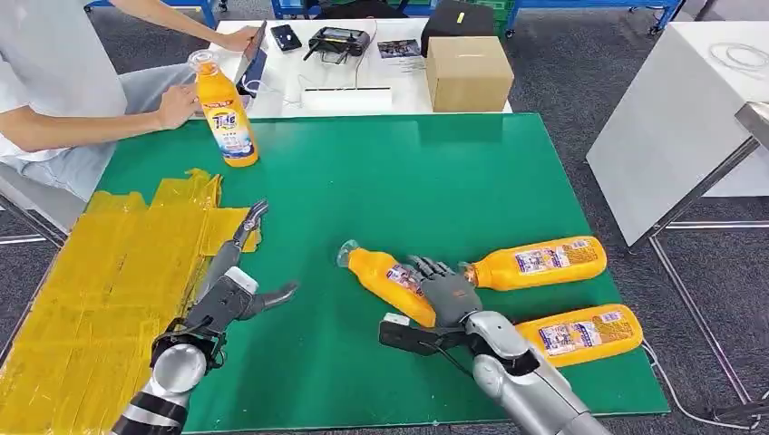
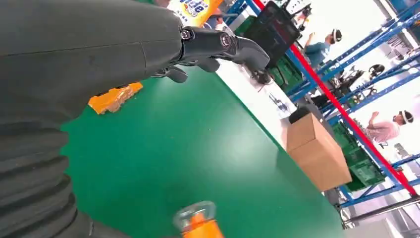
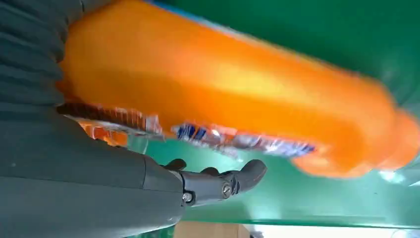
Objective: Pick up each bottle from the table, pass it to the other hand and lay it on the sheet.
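An orange bottle (image 1: 385, 275) lies on the green table (image 1: 399, 172), clear cap pointing to the far left. My right hand (image 1: 446, 292) lies over its lower half; in the right wrist view the bottle (image 3: 237, 84) sits close against the palm while the thumb (image 3: 223, 181) stays apart from it. My left hand (image 1: 238, 294) hovers open beside the yellow sheet (image 1: 109, 272), fingers stretched forward, holding nothing. Two more orange bottles (image 1: 540, 263) (image 1: 580, 333) lie on their sides at the right. A fourth bottle (image 1: 227, 109) stands upright at the far left with a person's hand beside it.
A person sits at the far left, arms reaching over the table's corner. Behind the green table a white table carries a cardboard box (image 1: 468, 72) and small devices. Another white table (image 1: 689, 118) stands to the right. The left wrist view shows the box (image 2: 317, 153) and blue racks.
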Robot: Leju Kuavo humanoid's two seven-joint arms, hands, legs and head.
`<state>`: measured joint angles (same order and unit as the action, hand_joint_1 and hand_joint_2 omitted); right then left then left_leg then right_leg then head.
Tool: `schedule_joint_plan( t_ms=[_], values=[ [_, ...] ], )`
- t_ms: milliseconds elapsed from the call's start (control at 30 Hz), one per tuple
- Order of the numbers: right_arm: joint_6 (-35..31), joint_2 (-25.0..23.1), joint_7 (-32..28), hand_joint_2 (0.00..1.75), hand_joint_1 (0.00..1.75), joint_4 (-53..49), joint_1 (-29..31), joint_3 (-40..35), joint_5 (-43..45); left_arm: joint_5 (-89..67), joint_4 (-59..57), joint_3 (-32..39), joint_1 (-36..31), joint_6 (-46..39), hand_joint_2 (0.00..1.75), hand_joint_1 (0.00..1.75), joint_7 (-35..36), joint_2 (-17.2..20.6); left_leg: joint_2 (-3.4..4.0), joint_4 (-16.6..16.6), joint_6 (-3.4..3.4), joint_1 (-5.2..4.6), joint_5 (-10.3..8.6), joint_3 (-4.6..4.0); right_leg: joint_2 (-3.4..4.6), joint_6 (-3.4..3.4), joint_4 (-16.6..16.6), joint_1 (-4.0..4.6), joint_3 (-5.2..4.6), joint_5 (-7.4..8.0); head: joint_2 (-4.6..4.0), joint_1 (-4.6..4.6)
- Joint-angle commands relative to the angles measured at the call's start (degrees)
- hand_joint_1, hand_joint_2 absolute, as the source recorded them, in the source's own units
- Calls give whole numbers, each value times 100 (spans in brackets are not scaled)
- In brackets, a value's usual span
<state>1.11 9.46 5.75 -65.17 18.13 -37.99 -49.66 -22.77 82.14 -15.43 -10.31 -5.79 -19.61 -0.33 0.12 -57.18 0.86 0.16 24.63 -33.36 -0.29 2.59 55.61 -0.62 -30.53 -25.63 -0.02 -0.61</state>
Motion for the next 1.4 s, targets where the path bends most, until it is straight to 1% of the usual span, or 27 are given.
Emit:
schedule_joint_plan(
  t_ms=[33,233,300,367,467,500,600,667,733,933,1033,1167,1200,1233,1300,1333,1367,1400],
  values=[
    [254,-149,10,175,0,1224,356,-64,171,88,-440,-210,-378,6,175,0,-7,58,-10,7,-3,7,-4,9,-7,-7,-13,8,15,5,0,0],
    [417,-106,-11,175,0,1922,667,-332,126,242,-574,-360,-540,6,175,0,-31,41,-16,9,-2,8,-8,22,-12,-7,-17,8,26,8,0,-2],
    [424,-115,-97,175,0,2022,690,-392,127,279,-602,-394,-559,-6,175,0,-37,43,-14,6,-1,5,-4,43,-11,-5,-13,5,26,3,0,-2],
    [427,-135,-150,175,0,2031,686,-444,125,303,-606,-397,-556,-21,175,0,-43,47,-20,9,-1,7,-6,47,-16,-9,-18,7,-6,6,0,0],
    [443,-178,-196,175,0,2003,677,-499,161,331,-604,-407,-547,-37,175,0,-51,59,-12,13,-4,12,-10,39,-7,-14,-24,13,-17,14,0,-2],
    [462,-195,-214,175,0,2001,678,-499,196,338,-607,-406,-542,-43,175,0,-52,61,-8,9,-1,5,1,52,-4,-9,-14,6,-8,3,0,-2],
    [659,-218,-367,175,0,2063,704,-460,442,369,-640,-425,-571,-50,175,0,-69,59,1,9,-1,7,1,59,-2,-10,-16,7,-4,5,0,0],
    [666,-208,-378,175,0,2074,715,-462,449,368,-650,-433,-586,-48,175,0,-68,52,1,11,-2,8,-1,61,-3,-10,-18,9,0,6,0,-2],
    [666,-208,-378,175,0,2074,715,-462,449,368,-650,-433,-586,-48,175,0,-68,52,21,6,0,6,5,72,12,-11,-12,6,4,5,0,0],
    [666,-208,-378,175,0,2074,715,-462,449,368,-650,-433,-586,-48,175,0,-68,52,15,13,-3,11,-5,61,4,-25,-23,12,-3,19,0,-2],
    [824,-223,-536,175,0,2147,735,-420,653,397,-699,-458,-627,-44,175,0,-96,51,24,6,0,7,3,73,12,-21,-12,7,2,11,0,0],
    [1241,-250,-938,175,0,2452,861,-328,1244,529,-919,-592,-816,-21,175,0,-202,29,18,10,-1,9,-3,70,6,-22,-18,10,1,15,0,0],
    [1220,-245,-922,175,0,2509,905,-362,1236,552,-982,-620,-861,-32,175,0,-215,16,23,7,0,8,0,75,11,-22,-14,9,5,13,0,0],
    [1194,-253,-903,175,2,2563,937,-400,1227,572,-1004,-649,-876,-51,175,0,-230,23,13,12,-1,12,-7,66,1,-24,-23,13,0,19,0,0],
    [1382,-296,-1003,175,21,2724,1014,-386,1494,632,-1028,-737,-926,-69,175,0,-252,34,32,10,-1,10,-3,77,16,-24,-18,10,5,17,0,-2],
    [1435,-280,-1030,175,72,2766,1049,-404,1549,651,-1050,-768,-955,-71,175,0,-261,32,41,6,0,6,3,84,24,-22,-11,7,7,14,0,-2],
    [1437,-259,-1035,175,127,2806,1078,-438,1576,675,-1069,-800,-980,-74,175,0,-271,33,29,13,-2,11,-6,74,13,-25,-21,11,4,21,0,2],
    [1396,-256,-1019,175,134,2878,1125,-528,1569,722,-1085,-855,-1009,-93,175,0,-281,39,36,8,-1,9,-2,81,20,-24,-15,10,8,17,0,-2]
  ],
)
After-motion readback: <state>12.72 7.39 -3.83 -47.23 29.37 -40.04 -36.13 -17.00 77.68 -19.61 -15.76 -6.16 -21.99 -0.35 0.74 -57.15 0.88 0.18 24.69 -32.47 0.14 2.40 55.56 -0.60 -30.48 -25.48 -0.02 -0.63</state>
